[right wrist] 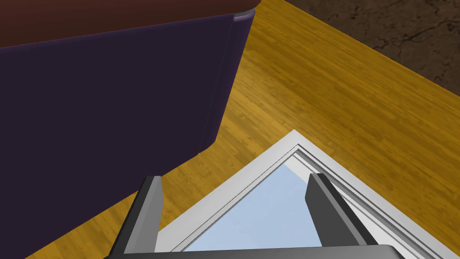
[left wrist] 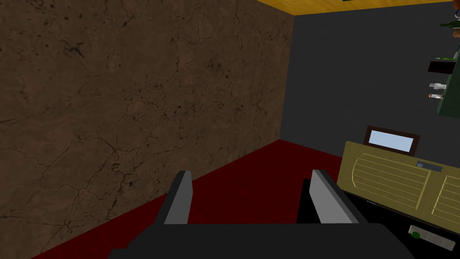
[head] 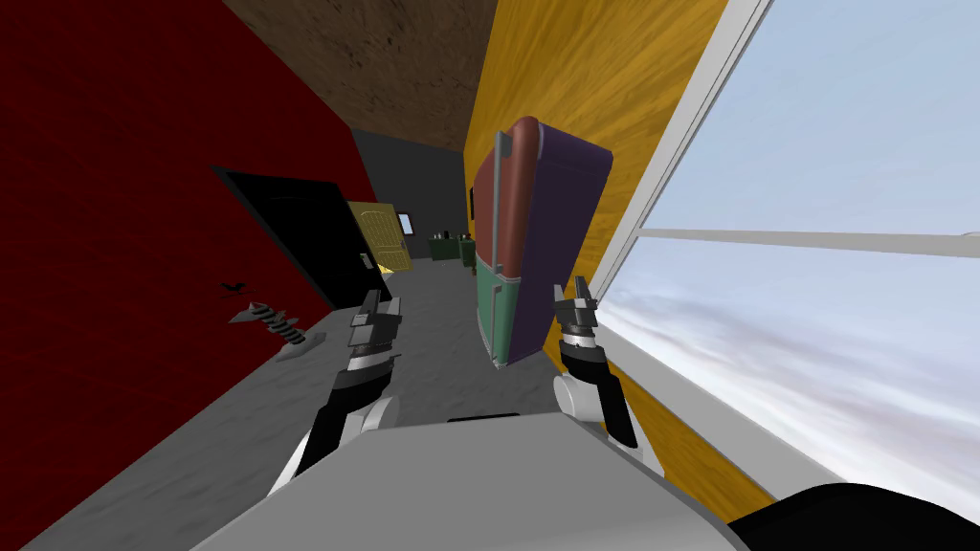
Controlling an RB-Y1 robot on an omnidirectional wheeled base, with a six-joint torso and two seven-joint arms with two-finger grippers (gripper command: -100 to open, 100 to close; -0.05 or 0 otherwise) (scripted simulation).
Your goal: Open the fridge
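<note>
Right gripper [right wrist: 233,184] up close, fingers spread wide with nothing between them, hanging just beside the fridge [head: 541,230], off its purple side and not touching. Left gripper [left wrist: 251,177] is spread too, holding nothing, well apart from the fridge across the grey floor [head: 431,325]. The fridge stands against the yellow wood wall [head: 593,77], right next to the big white-framed window [head: 813,287]. It has a red-brown upper door and a green lower door, both looking shut, with grey handles on the edge nearer the right gripper. Red wall [head: 115,191] opposite, with a black doorway [head: 306,239] and a pale yellow door [head: 383,234]. Far back, a dark green cabinet [head: 445,249] carries bottles [left wrist: 438,85]; their contents can't be told.
</note>
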